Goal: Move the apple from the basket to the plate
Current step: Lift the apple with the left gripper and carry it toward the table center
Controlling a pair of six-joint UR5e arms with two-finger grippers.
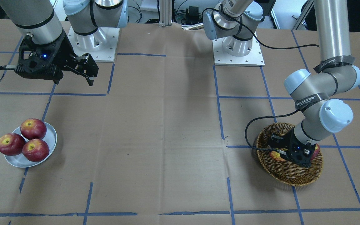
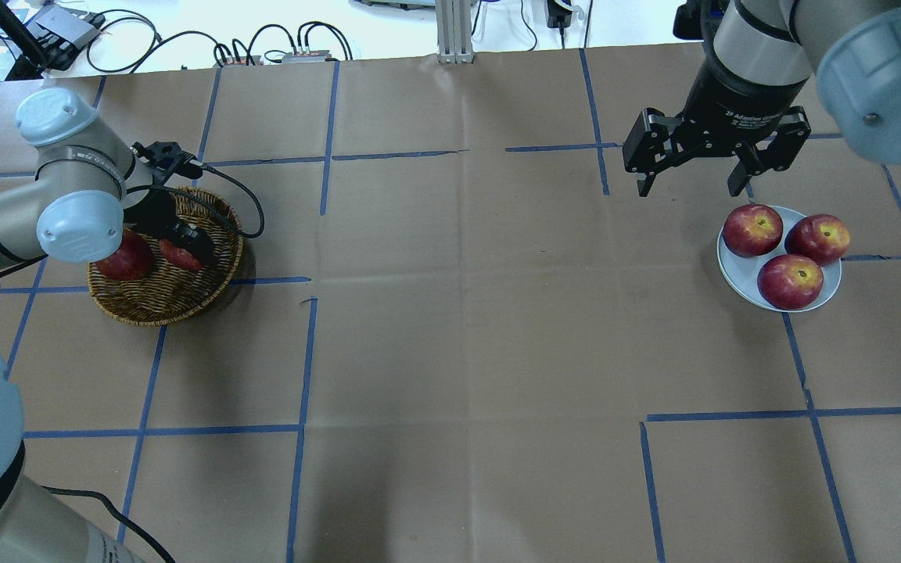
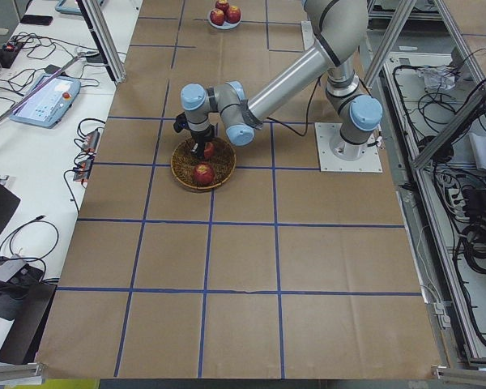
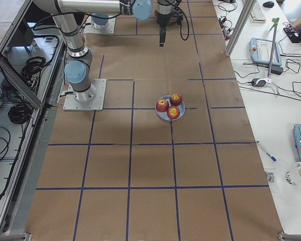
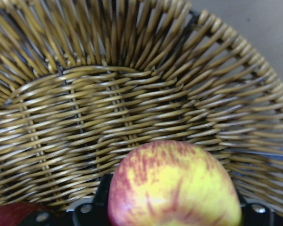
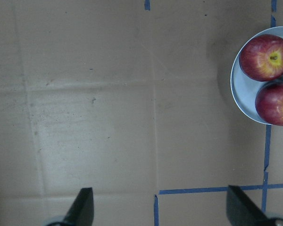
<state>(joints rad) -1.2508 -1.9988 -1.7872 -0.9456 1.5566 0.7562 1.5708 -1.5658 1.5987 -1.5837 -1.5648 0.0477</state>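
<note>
The yellow, red-streaked apple (image 5: pixel 174 188) lies in the wicker basket (image 5: pixel 108 94) and fills the bottom of the left wrist view. My left gripper (image 2: pixel 186 238) is down inside the basket (image 2: pixel 161 301), with its fingers at both sides of this apple (image 2: pixel 178 256), closing on it. The pale plate (image 2: pixel 740 270) stands at the far right and holds three dark red apples (image 2: pixel 752 230). My right gripper (image 2: pixel 689 190) hangs open and empty above the table, just behind the plate.
A dark red apple (image 2: pixel 126 258) lies in the basket beside my left gripper, partly under the left arm's elbow. Blue tape lines cross the brown paper table top. The arm bases (image 1: pixel 238 47) stand at the table's robot side.
</note>
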